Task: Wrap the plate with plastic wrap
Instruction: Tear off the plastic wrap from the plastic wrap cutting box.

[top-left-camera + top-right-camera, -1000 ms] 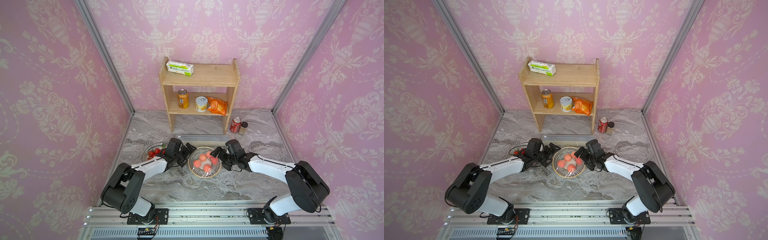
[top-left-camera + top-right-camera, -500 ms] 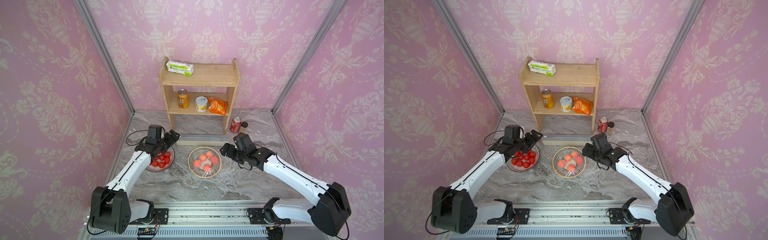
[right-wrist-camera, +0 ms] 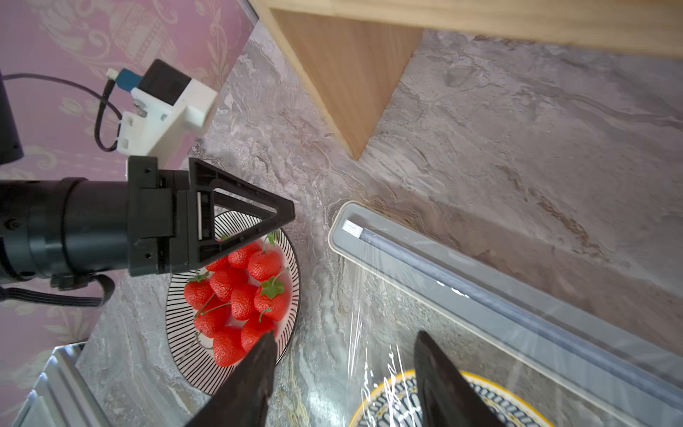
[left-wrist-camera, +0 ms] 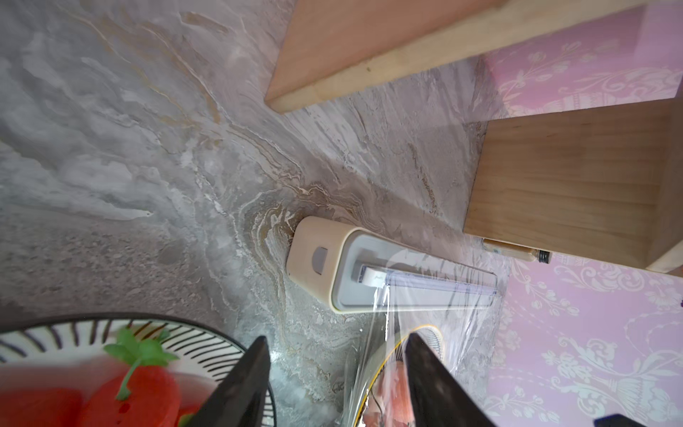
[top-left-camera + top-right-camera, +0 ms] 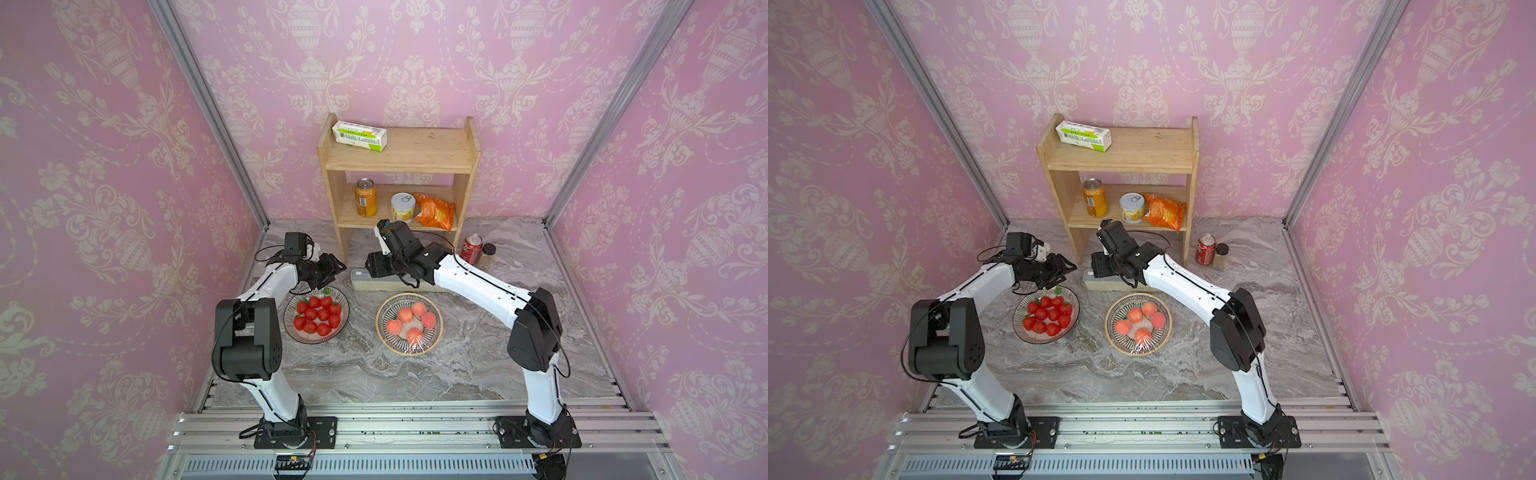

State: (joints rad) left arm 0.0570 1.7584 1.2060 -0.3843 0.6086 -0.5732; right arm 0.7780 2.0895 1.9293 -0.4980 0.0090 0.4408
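The wrapping looks partly done. The plate (image 5: 380,328) of peaches, with its yellow rim, sits near the middle of the desk (image 5: 374,374), and glossy, crinkled plastic wrap (image 4: 425,314) lies over the fruit. In both wrist views the film runs as one sheet from the plate back to the slot of the cream dispenser box (image 4: 318,258). The box lies just behind the plate, in front of the wooden shelf (image 5: 399,158). So the sheet seems pulled out and draped, but not yet cut from the roll. Whether its edges are tucked under the rim cannot be told. The striped plate of strawberries (image 5: 289,326) beside it is bare. The left arm (image 5: 270,282) hovers over the far edge of the strawberry plate, and the right arm (image 5: 478,286) reaches across the box. Both arms' jaws point at the near end of the box, stand partly apart and hold nothing. What is probably left is cutting the film at the box and pressing the loose edge down around the plate.
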